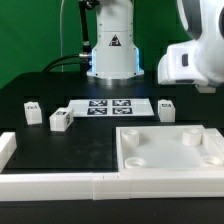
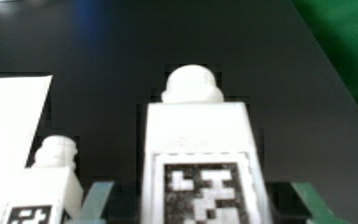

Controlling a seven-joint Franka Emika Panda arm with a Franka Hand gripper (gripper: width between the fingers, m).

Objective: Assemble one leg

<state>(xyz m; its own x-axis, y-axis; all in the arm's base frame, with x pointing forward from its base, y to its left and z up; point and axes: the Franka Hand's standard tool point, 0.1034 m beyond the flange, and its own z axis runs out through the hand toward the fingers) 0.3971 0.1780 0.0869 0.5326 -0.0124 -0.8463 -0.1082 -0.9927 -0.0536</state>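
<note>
In the wrist view a white leg (image 2: 197, 135) with a rounded peg end lies lengthwise between my fingers, its black-and-white tag facing up. My gripper (image 2: 208, 208) is closed on the leg: one green finger (image 2: 101, 200) presses on each side of it. A second leg (image 2: 48, 172) lies just beside it. In the exterior view three legs show on the black table: two at the left (image 1: 33, 110) (image 1: 60, 120) and one at the right (image 1: 166, 108). The arm's white hand (image 1: 185, 62) hangs at the upper right; its fingertips are hidden there.
The marker board (image 1: 105, 107) lies mid-table before the robot base (image 1: 112, 55). The large white tray-like piece (image 1: 170, 150) with round corner sockets sits front right. A white low wall (image 1: 50, 182) runs along the front. A flat white sheet (image 2: 5, 110) shows beside the legs.
</note>
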